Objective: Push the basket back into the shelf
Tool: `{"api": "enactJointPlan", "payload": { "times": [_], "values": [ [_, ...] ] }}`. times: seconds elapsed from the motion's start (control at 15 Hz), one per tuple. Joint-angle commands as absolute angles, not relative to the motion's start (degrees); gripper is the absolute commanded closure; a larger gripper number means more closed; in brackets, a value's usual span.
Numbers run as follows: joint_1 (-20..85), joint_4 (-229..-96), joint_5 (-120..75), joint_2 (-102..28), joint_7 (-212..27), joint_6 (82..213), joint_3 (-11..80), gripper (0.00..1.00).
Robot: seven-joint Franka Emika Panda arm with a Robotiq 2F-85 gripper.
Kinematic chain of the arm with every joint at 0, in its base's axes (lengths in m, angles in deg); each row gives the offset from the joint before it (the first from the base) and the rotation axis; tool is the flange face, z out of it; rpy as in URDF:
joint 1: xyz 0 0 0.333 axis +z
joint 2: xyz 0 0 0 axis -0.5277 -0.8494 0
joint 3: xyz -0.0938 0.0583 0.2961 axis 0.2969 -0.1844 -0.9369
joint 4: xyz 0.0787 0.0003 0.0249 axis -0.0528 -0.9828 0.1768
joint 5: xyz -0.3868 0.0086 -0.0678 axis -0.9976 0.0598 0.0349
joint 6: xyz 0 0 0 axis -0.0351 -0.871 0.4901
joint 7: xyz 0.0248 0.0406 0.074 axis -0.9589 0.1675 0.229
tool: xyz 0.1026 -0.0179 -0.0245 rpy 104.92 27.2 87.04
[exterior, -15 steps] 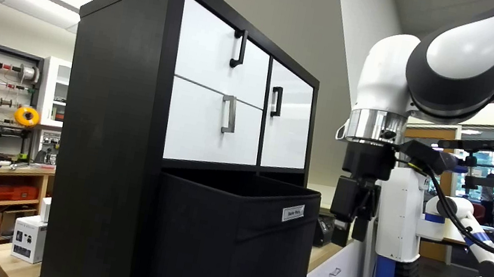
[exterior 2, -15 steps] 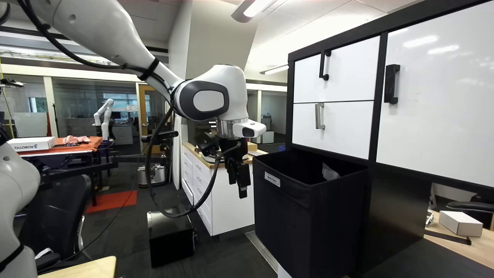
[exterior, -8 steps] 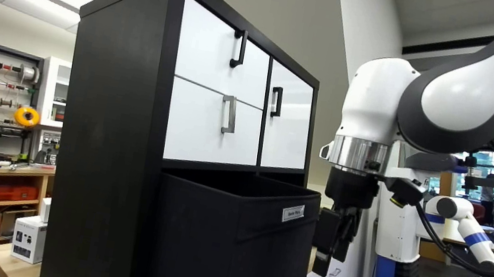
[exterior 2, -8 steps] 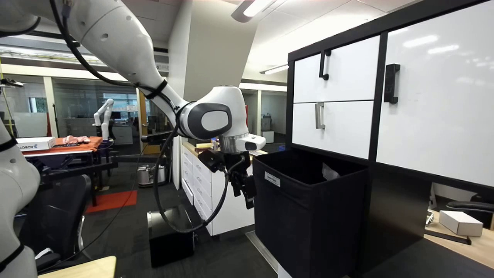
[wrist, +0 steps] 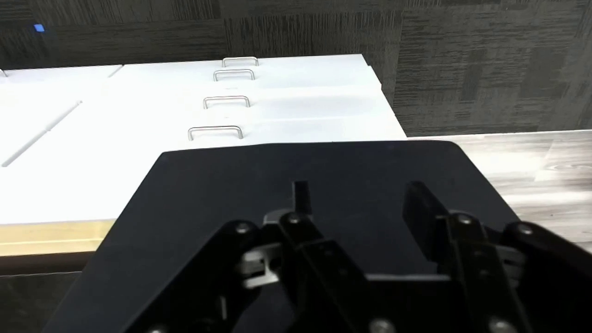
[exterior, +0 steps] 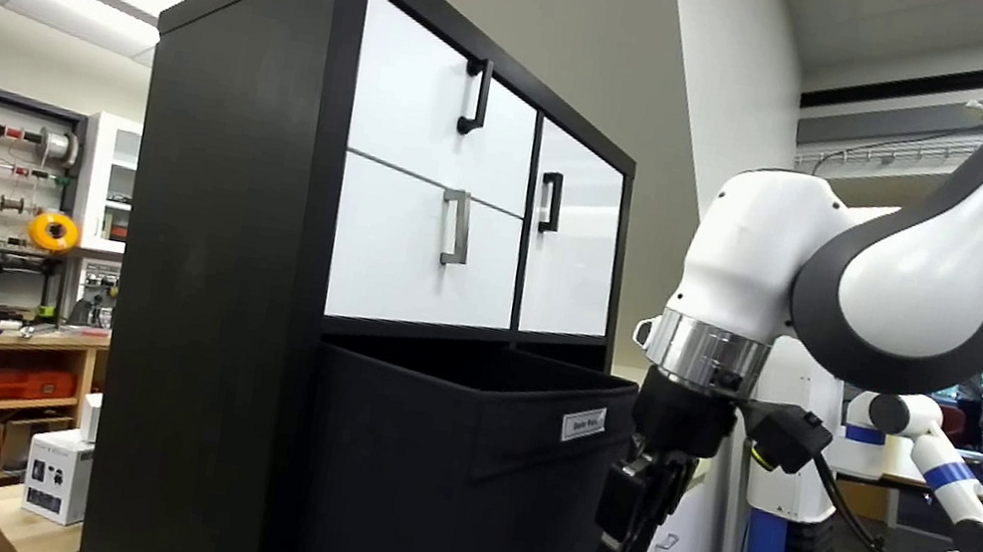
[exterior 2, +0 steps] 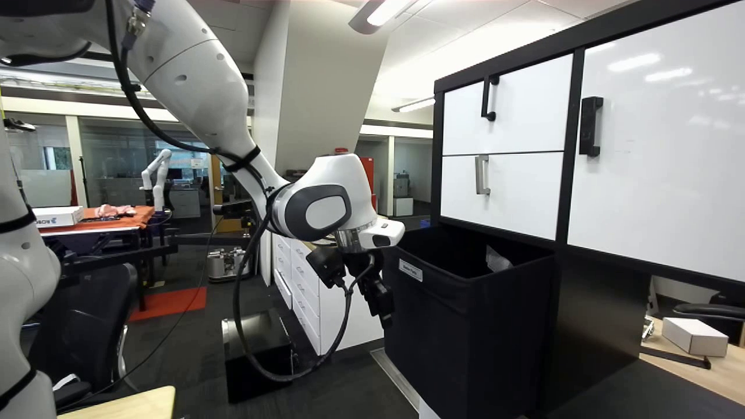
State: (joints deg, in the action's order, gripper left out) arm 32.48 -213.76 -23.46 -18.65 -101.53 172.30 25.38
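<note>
While the black, box-shaped basket (exterior: 463, 494) juts from the tall, black, white-fronted shelf (exterior: 310, 214) at lower centre of an exterior view, the black two-fingered gripper (wrist: 358, 194), low in the wrist view, points toward the basket, fingers spread; contact is unclear.

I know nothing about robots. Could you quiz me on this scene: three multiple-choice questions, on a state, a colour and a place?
1. How is the gripper?
A. Shut, empty
B. Open
C. Shut on something

2. What colour are the drawer fronts of the shelf?
A. White
B. Orange
C. Green

3. Where is the small white label?
A. On the gripper
B. On a drawer front
C. On the basket

1 B: in the wrist view its fingers stand apart.
2 A: they show white in both exterior views.
3 C: it sits near the basket's top edge in both exterior views.
</note>
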Motion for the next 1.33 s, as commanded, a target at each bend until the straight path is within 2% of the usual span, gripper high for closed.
{"api": "enactJointPlan", "payload": {
  "times": [0.0, 0.2, 0.33, 0.73, 1.27],
  "values": [
    [31.8, -215.1, -28.8, -21.1, -107.3, 179.6, 27.1, 0.73],
    [30.9, -214.4, -36.9, -24.1, -114.6, 184.9, 29.1, 0.93],
    [31.7, -213.4, -44.2, -25.7, -121.2, 188.1, 32.0, 0.99],
    [35.8, -205.8, -60.1, -30.4, -137.0, 190.0, 39.2, 0.97],
    [39.1, -196.4, -63.4, -37.3, -140.1, 188.4, 39.2, 0.97]
  ]
}}
